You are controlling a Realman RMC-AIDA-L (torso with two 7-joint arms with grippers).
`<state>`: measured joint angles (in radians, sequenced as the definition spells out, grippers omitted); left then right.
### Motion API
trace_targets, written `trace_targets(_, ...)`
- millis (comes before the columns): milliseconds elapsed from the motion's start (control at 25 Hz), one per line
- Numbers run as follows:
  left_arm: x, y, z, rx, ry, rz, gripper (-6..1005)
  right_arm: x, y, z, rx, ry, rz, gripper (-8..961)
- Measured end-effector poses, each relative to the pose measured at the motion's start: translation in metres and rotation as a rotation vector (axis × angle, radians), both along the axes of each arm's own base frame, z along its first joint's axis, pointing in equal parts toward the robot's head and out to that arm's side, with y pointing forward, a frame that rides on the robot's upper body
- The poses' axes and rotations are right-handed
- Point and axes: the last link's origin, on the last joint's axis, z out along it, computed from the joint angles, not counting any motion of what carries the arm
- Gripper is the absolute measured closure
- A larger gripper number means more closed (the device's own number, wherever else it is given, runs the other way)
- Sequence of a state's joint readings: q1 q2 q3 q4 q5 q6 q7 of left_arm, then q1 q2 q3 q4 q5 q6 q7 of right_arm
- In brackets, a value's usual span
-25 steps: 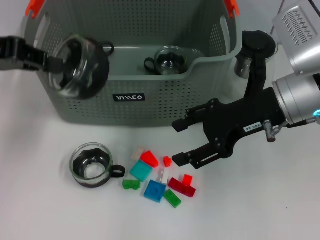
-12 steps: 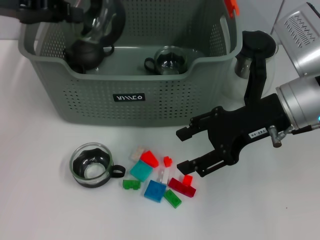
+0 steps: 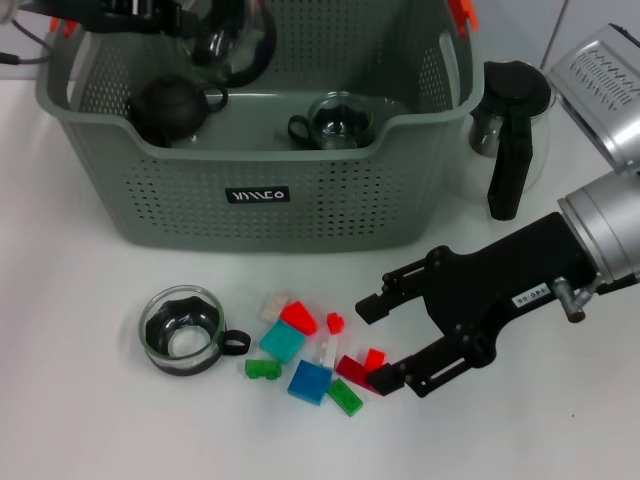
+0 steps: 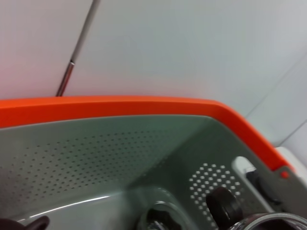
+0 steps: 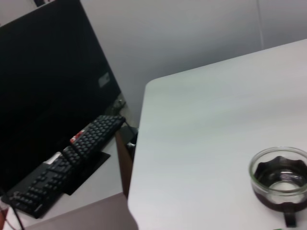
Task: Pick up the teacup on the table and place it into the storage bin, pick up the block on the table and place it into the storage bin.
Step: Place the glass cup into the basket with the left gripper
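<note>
Teacup on surface [image 3: 183, 330]: clear glass with dark base and black side handle, upright on the white surface [image 3: 80, 420], in front of the storage bin's left half, just left of the blocks; seen too in right wrist view [image 5: 280, 181].
Storage bin [image 3: 260, 190]: large grey-green perforated basket, orange clips at rim, small black label on front wall; back centre-left of surface.
Teacups, counted: four visible in head view. One on surface; two resting inside bin, a dark one [image 3: 170, 105] at its left, a clear one [image 3: 340, 120] near its middle; one [image 3: 230, 35] held above bin's back left.
Blocks [image 3: 315, 350]: small loose cluster on surface in front of bin, right of the lone teacup. About ten pieces: several red, two green, one blue, one teal, a pale pair. Exact count hard to tell where pieces overlap.
Kettle [image 3: 510, 120]: one, glass body with black lid and handle, right of bin, apart from it.
Left hand [image 3: 185, 20]: at top edge above bin's back left corner, arm reaching in from left, closed on the held teacup, which is tilted.
Right hand [image 3: 385, 340]: black, arm coming in from right, well above right edge of block cluster; fingers spread wide apart, one fingertip [image 3: 368, 308] toward bin, other toward the red blocks; nothing between them.
</note>
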<state>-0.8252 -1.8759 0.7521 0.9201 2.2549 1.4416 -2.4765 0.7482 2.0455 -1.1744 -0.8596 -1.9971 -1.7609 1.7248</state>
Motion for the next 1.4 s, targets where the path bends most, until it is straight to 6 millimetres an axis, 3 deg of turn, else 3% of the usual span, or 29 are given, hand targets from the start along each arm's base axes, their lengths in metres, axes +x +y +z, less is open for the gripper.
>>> trace_targets(640, -0.005, 0.019, -0.064, 0.046, 0.151, -0.005, 899, 0.000, -0.006, 0.005, -0.047, 0.004, -0.008, 121)
trace_targets(1000, -0.009, 0.016, -0.081, 0.022, 0.226, -0.005, 897, 0.001, -0.006, 0.005, -0.047, 0.004, -0.010, 121)
trace_targets(1400, -0.006, 0.018, -0.082, 0.023, 0.229, -0.014, 894, 0.001, -0.005, 0.004, -0.041, 0.003, -0.011, 121)
